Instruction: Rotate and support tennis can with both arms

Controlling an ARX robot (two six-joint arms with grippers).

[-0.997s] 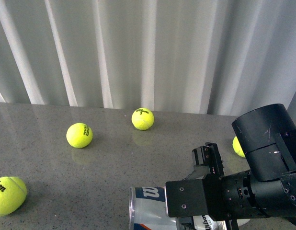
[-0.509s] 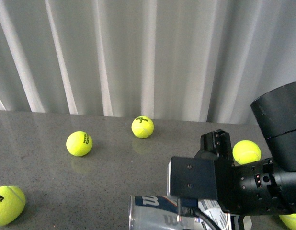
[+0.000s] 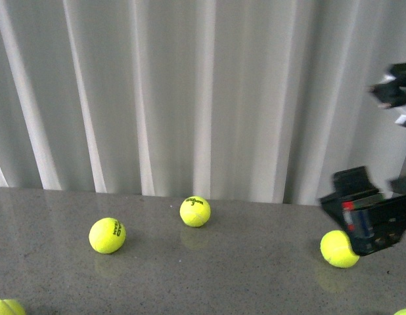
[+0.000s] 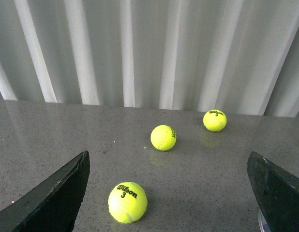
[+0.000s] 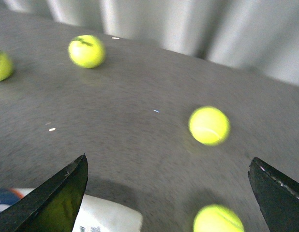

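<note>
- Fingers [image 4: 57, 193] apart on left gripper [image 4: 166, 193] and right gripper [image 5: 169, 193] — nothing clamped.
- Likely spread to cradle the can [image 5: 108, 217], lying just beside right gripper.

Five tennis balls [image 3: 107, 235] [image 3: 195, 211] [image 3: 339, 249] [image 3: 4, 307] [image 3: 405, 312], one tennis can [image 5: 103, 220] and one right arm [image 3: 367, 223] are in view.

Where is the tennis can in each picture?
Front view: not in it.
Left wrist view: a pale curved sliver close to the camera might be its rim; cannot tell.
Right wrist view: the tennis can lies close to the camera, navy-and-white label showing.
Shared landmark: the white curtain behind the grey table.
</note>
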